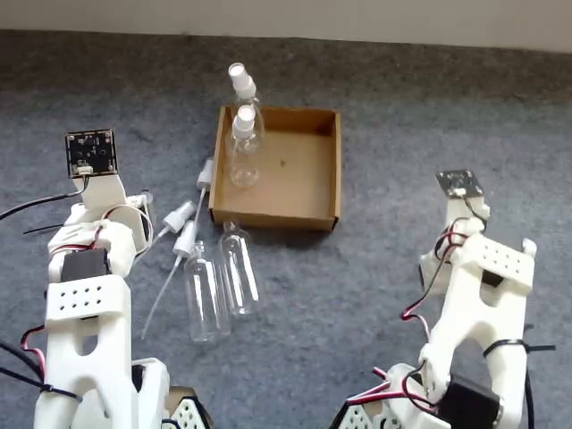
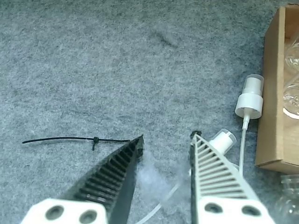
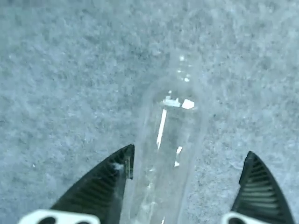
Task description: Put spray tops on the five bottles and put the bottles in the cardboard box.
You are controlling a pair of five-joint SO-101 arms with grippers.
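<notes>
Here, grey carpet bears the cardboard box, wall behind.

Soft even light, faint shadows, white glints on clear bottle

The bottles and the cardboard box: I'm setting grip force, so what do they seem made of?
The bottles look like clear glossy plastic: the carpet shows through them and highlights glint on their sides; glass cannot be ruled out. The cardboard box looks like matte brown cardboard, with no shine on its walls.
</notes>
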